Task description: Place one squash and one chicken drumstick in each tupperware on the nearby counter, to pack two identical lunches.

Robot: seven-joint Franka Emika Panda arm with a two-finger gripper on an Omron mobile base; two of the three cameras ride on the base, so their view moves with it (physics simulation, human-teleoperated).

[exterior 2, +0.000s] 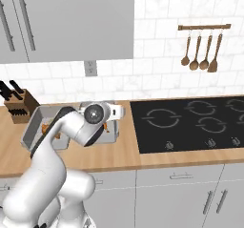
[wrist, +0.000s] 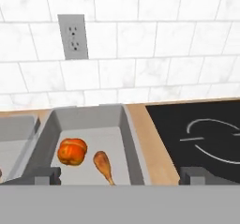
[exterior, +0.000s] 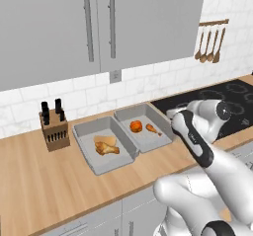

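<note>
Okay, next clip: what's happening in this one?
A white robot arm is packing two grey tupperware trays on the wooden counter. The left tray holds a tan squash and a drumstick. The right tray holds an orange-red squash and a drumstick. The hand hovers near the right tray, open and empty, so both lunches look packed.

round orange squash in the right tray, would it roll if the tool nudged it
Probably yes. The squash looks nearly spherical and rests on the tray's flat floor, so a nudge would likely roll it. It could bump the drumstick lying close beside it. The raised walls should keep it inside.
</note>
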